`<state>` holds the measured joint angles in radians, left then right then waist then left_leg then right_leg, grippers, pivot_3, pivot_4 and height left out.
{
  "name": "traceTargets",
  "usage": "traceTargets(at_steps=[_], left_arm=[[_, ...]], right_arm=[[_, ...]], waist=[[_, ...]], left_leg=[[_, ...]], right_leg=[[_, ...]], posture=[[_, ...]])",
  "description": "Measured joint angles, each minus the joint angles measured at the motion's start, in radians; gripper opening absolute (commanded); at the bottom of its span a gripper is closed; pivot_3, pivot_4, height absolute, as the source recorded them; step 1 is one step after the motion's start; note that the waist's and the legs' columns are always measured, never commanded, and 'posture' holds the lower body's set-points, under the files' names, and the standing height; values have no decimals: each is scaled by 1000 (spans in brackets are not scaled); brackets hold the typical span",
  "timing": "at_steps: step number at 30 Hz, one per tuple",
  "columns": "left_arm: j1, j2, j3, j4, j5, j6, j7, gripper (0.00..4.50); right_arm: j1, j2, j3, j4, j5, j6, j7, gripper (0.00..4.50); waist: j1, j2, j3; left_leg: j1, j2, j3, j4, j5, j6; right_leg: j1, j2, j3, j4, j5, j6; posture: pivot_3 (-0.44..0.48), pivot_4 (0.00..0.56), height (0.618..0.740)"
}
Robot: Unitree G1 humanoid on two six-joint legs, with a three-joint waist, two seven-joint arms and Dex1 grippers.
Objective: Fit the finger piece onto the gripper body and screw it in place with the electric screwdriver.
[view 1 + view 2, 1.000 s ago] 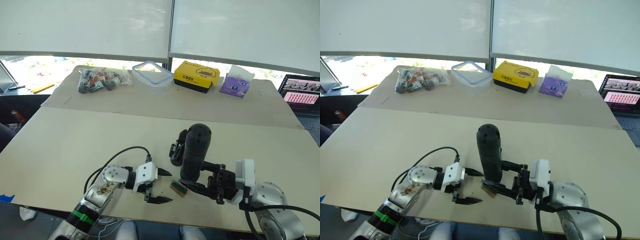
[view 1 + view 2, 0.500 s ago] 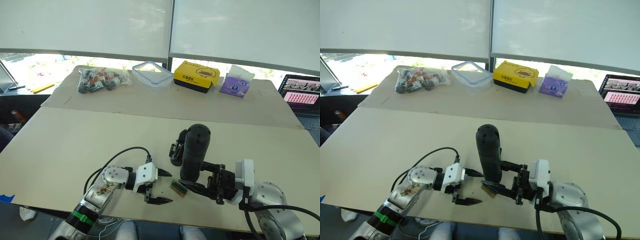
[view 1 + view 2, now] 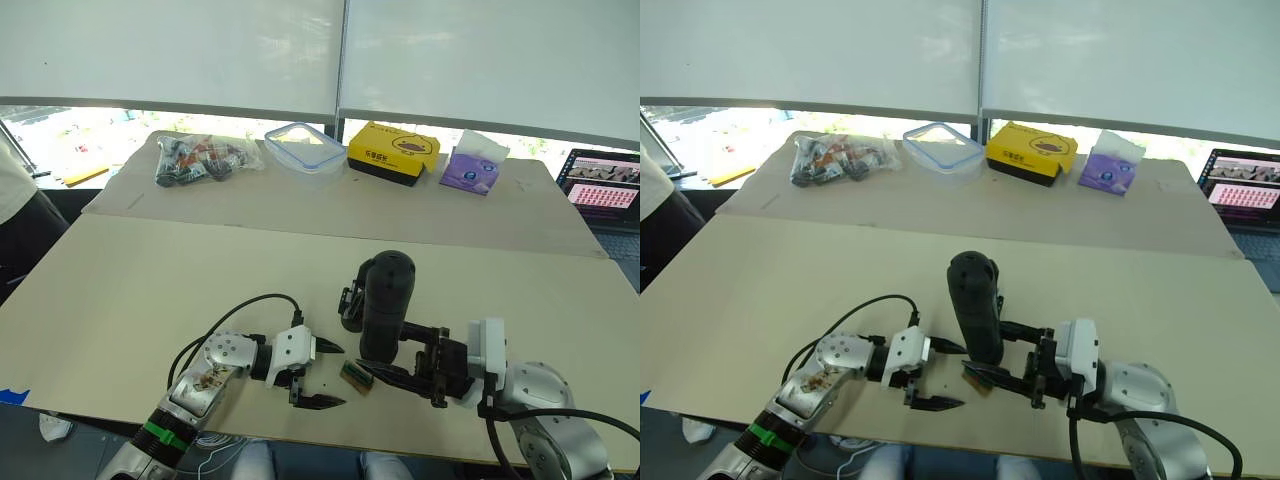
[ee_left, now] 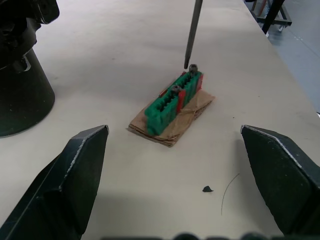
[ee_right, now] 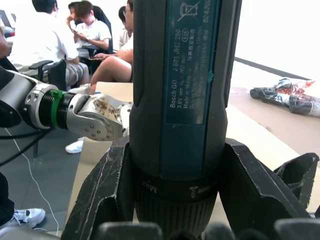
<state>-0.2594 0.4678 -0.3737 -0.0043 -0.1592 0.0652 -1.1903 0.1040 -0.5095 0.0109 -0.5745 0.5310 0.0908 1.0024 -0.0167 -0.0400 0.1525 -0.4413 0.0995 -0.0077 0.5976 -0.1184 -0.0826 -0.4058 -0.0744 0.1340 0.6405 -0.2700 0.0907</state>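
The electric screwdriver (image 3: 386,305) stands nearly upright near the front edge of the tabletop (image 3: 150,280), rounded end up, clamped low on its barrel between the two black fingers of the right end effector (image 3: 400,365), whose arm reaches in low and almost level from the robot's right. In the left wrist view its thin metal bit (image 4: 193,32) comes down to a screw head on the small green-and-brown block (image 4: 175,102), which lies on the tabletop just beside the screwdriver, on the robot's left of it. The gripper body (image 3: 350,300) sits to the right of the screwdriver, plainly visible; the left wrist view shows a round black shape up off the surface near the block. The left end effector (image 3: 320,375) hovers low on the other side of the block, released, its two pointed fingers spread wide with the block between their lines but untouched; its forearm angles in from the near-left edge. From the screwdriver the pale tabletop runs bare to the left and toward the back. Far beyond it, along the rear, lie a bag of parts (image 3: 200,160), a clear lidded container (image 3: 303,150), a yellow box (image 3: 393,152) and a purple tissue pack (image 3: 472,165); a laptop (image 3: 603,190) sits at the far right.
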Motion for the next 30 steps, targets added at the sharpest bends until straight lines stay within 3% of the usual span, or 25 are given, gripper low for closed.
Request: traceTargets(at_steps=[18,30], left_arm=[[31,9,0,-19,0,-25,0,4500],[19,-11,-1,33,-1,-71,-16,4500]], right_arm=[[-15,6,7,10,-16,-35,-21,1924],[2,-31,-18,-28,80,9,-43,1924]], waist=[[-2,0,0],[0,2,-1]], left_leg=[[0,0,0,0,0,-1],[1,-1,0,0,-1,-1]], right_leg=[[0,0,0,0,0,0],[1,-1,0,-3,0,0]], posture=[[0,150,740],[0,150,740]])
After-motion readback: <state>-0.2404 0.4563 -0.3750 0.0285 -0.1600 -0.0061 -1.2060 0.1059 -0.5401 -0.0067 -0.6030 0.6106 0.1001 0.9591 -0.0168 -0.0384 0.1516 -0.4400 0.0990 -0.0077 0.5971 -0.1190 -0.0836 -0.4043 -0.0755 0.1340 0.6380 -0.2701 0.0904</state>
